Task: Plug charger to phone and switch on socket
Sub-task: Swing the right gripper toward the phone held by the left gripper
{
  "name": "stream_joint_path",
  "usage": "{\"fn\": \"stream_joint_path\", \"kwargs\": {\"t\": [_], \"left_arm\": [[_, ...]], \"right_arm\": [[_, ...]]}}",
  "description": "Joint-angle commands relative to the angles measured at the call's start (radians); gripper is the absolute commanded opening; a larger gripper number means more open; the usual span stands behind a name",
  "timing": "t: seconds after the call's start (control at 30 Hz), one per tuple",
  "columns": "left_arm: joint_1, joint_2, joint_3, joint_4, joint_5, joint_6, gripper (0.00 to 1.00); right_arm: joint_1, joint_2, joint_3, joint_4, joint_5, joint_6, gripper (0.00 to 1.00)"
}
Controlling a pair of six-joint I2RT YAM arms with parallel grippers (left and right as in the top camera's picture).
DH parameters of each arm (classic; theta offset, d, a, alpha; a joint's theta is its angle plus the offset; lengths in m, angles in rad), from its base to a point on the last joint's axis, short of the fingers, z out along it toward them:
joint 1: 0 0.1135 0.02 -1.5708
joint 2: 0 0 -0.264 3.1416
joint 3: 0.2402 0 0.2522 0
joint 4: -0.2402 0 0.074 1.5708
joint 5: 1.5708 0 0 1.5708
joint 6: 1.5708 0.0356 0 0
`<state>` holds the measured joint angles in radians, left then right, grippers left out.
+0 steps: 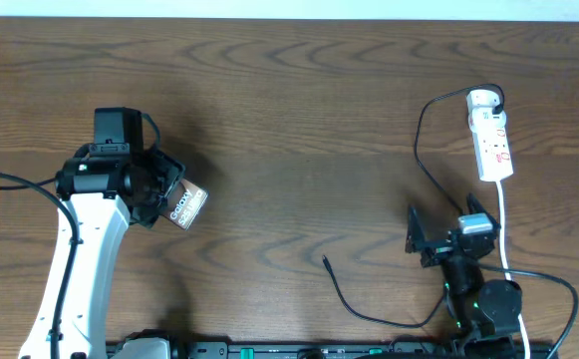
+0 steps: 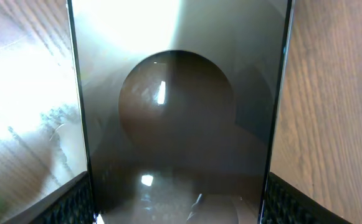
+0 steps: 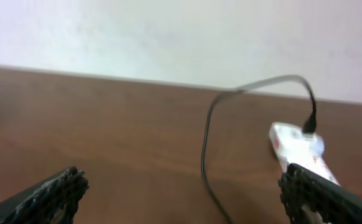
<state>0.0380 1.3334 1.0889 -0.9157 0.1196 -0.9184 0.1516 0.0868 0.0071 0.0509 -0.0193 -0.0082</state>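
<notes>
My left gripper is shut on the bronze-brown phone, holding it tilted at the table's left. In the left wrist view the phone fills the frame between my fingers. The black charger cable runs from the white socket strip at the far right, loops down, and ends in a loose connector tip lying on the table near the front middle. My right gripper is open and empty, below the socket. The right wrist view shows the cable and socket between my wide fingers.
The socket's white cord runs down past my right arm toward the front edge. The wooden table meets a white wall at the back. A dark rail lines the front edge.
</notes>
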Motion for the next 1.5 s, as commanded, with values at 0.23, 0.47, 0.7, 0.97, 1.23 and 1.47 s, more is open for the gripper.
{"fn": "stream_joint_path", "kwargs": {"t": [0.23,0.47,0.7,0.97,1.23,1.47], "left_arm": [[-0.005,-0.003,0.013,0.016,-0.027,-0.029,0.07],[-0.005,-0.003,0.013,0.021,-0.027,-0.029,0.07],[-0.005,-0.003,0.013,0.02,-0.026,-0.045,0.07],[-0.005,-0.002,0.013,0.019,0.004,-0.187,0.07],[-0.005,0.0,0.013,0.02,0.06,-0.427,0.07],[-0.012,0.003,0.013,0.02,0.077,-0.571,0.07]], "right_arm": [[-0.008,0.119,0.279,-0.152,-0.01,0.008,0.99],[-0.008,0.515,0.672,-0.323,-0.197,0.009,0.99],[-0.008,1.02,1.148,-0.564,-0.787,0.022,0.99],[0.033,1.46,1.308,-0.343,-1.363,0.047,0.99],[0.153,1.775,1.308,-0.092,-1.266,0.506,0.99],[0.272,1.905,1.308,0.196,-1.204,0.792,0.99]]}}
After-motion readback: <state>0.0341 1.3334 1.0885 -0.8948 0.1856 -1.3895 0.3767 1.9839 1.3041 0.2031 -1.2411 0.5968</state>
